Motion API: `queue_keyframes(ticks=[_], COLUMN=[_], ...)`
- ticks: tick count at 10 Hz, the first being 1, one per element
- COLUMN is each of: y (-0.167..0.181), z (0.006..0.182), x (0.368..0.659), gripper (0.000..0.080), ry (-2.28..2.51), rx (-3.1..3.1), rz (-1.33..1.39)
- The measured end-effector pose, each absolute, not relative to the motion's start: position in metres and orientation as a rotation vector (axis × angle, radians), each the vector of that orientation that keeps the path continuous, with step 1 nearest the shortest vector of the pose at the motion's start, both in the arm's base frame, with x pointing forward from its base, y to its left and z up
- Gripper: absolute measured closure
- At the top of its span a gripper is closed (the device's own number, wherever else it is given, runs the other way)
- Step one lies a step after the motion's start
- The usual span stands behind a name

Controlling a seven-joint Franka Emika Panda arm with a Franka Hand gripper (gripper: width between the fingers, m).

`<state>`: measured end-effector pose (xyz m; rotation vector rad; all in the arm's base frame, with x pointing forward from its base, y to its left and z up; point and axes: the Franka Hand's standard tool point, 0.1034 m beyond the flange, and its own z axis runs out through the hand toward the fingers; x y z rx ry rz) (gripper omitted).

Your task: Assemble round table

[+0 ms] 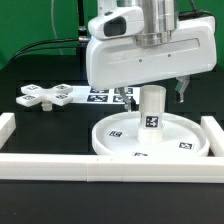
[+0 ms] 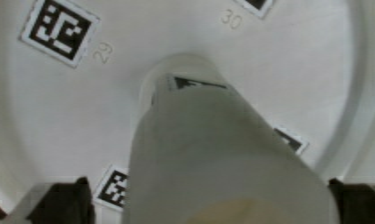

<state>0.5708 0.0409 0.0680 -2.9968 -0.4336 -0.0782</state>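
Gripper (image 1: 156, 96) fingers spread wide either side of the upright leg (image 1: 150, 113), seemingly untouching; leg stands on the disc (image 1: 118, 142)

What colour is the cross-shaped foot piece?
The foot piece is white with small dark markers; see exterior view.

A short cylindrical leg (image 2: 219, 140) fills the middle of the picture, white and blurred where it is close to the camera. Its far end carries a dark marker (image 2: 198, 83) and stands on the round disc (image 2: 86, 110). On the disc lie more square markers; the clearest one (image 2: 63, 30) is tilted. The gripper (image 2: 212, 205) shows only two dark fingertips (image 2: 67, 200), wide apart, with the leg between them.
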Motion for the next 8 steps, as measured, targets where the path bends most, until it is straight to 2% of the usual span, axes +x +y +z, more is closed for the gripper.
queue_keyframes(ticks=[4,8], y=[0.0418,0.0460], z=[0.0615,0.0639], x=[0.5645,0.5672], gripper=[0.0150,0.0150], ry=[-0.922,-1.343], rx=[-2.937,-2.822], rz=[-0.139,-0.133])
